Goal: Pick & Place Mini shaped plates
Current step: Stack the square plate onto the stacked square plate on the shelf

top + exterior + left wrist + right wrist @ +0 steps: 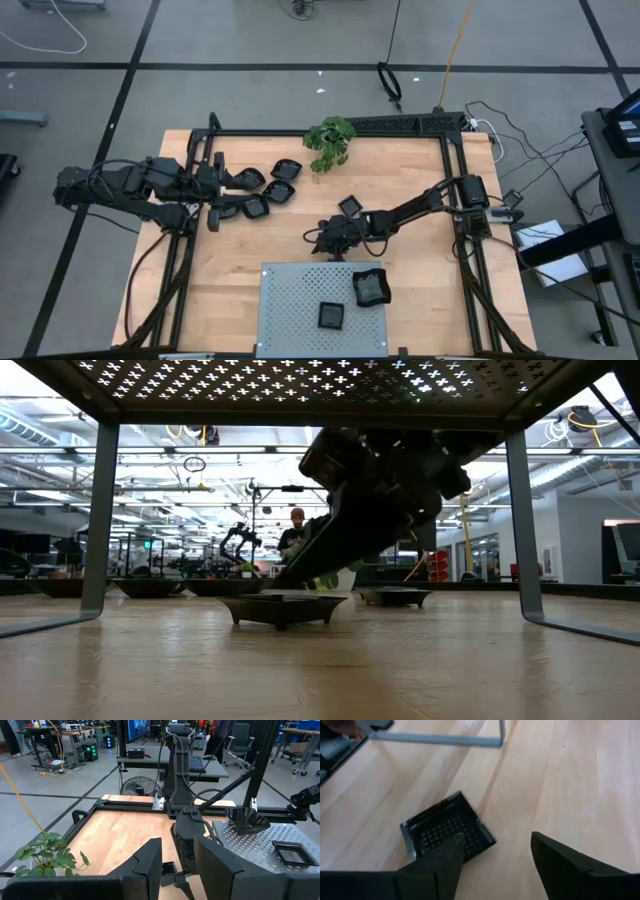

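Plate [447,834] edge under right hand [500,865]

Grey taped floor [200,40], office chairs [240,735], workbenches [200,767], ceiling striplights [200,452]

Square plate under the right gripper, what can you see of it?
The square plate is small, black and glossy, a shallow dish with a raised rim and a gridded floor. It lies flat on the wooden table, set askew, near the grey perforated panel's leg. The right gripper is above it, fingers open; one finger overlaps its edge, contact unclear.
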